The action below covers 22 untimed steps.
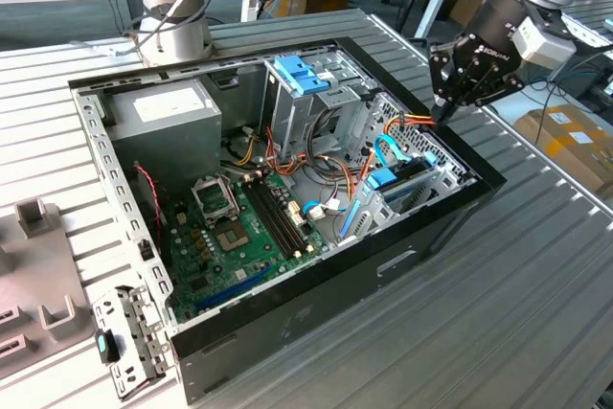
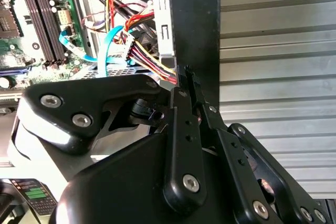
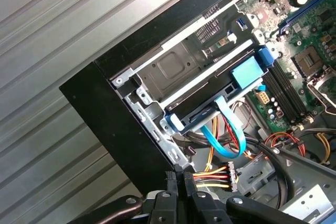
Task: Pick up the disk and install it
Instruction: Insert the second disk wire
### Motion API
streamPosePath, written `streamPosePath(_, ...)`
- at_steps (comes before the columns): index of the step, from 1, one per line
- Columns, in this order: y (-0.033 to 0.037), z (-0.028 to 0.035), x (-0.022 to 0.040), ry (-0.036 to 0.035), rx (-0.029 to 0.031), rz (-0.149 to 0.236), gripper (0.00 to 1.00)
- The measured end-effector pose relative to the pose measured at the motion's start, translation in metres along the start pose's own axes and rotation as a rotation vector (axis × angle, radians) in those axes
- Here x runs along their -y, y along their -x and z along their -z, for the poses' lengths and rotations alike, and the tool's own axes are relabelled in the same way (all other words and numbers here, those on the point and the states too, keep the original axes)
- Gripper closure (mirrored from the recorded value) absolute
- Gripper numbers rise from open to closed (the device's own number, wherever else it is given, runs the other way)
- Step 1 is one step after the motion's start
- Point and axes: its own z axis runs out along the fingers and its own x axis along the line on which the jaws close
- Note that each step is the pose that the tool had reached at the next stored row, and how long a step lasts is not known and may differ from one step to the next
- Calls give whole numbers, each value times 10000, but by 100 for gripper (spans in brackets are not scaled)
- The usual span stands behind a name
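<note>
The tool (image 1: 443,114), fingers closed on the coloured power cable bundle, hovers at the open black metal computer case (image 1: 421,237) edge.

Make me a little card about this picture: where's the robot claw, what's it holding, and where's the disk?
gripper: at the computer case rim
grip: closed on the coloured wires
disk: looks slotted into the drive cage, blue rails at its ends
case: open, on a ribbed table
</note>
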Motion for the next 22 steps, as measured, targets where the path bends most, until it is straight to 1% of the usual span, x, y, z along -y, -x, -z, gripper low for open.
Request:
streamPosePath(3,43,-3,-32,-1,0,0,84)
streamPosePath(8,47,-3,-35,1,-1,0,84)
streamPosePath(11,48,-3,-35,-6,-3,-81,84)
streamPosePath(16,49,-3,-36,-37,-13,-452,84)
streamPosePath(19,49,-3,-36,-68,-24,-827,84)
streamPosePath(20,49,-4,-36,-89,-30,-1072,84)
streamPosePath(22,49,-4,-37,-92,-31,-1106,84)
